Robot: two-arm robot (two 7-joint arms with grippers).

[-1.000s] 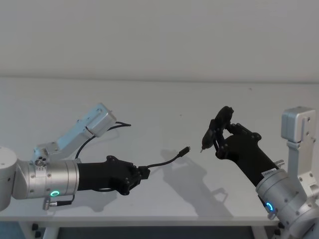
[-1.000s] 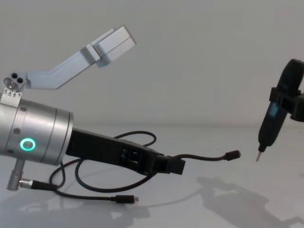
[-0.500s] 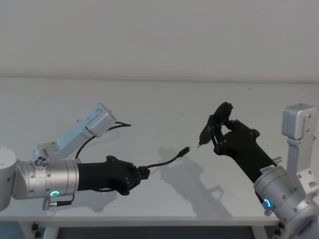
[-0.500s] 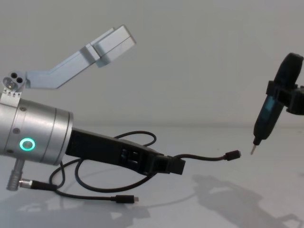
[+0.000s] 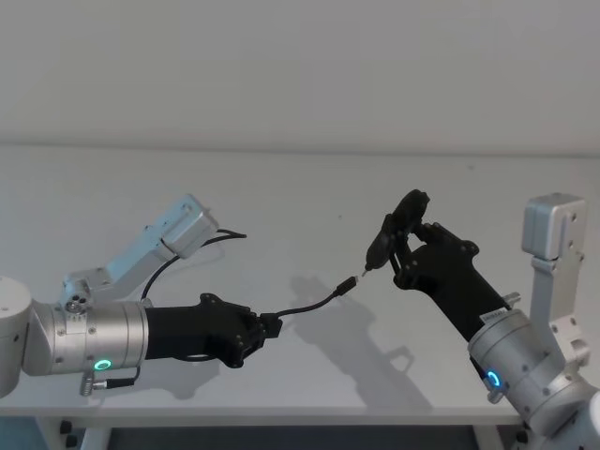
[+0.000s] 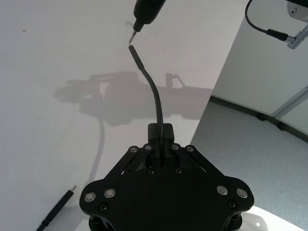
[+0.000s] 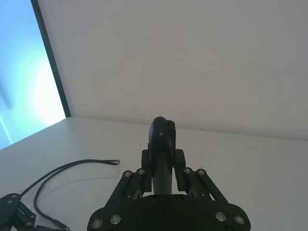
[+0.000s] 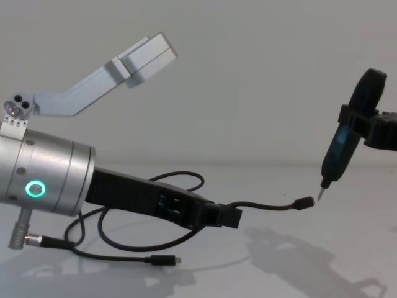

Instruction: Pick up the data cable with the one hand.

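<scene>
The left pincer [image 5: 267,328] is clenched on the data cable [image 5: 309,307] a little way behind one plug, holding that end clear of the tabletop [image 5: 300,197]; the free stub arcs forward and up from the jaws to its plug [image 8: 303,203], while the rest of the cord trails back in a loop on the tabletop, its other plug [image 8: 164,261] lying flat below the arm.

The cable looks light and limp over its length yet springy over a short run, since the stub holds its curve unsupported; I judge the hold near the plug sensible, as it keeps the tip steady.

The right pincer [image 5: 405,246] is clamped around a dark pen-like tool [image 8: 347,139], its tip just beside the raised plug.

The left wrist view shows tip and plug almost touching; the chest view shows the loop and the second plug, which the head view hides behind the arm.
</scene>
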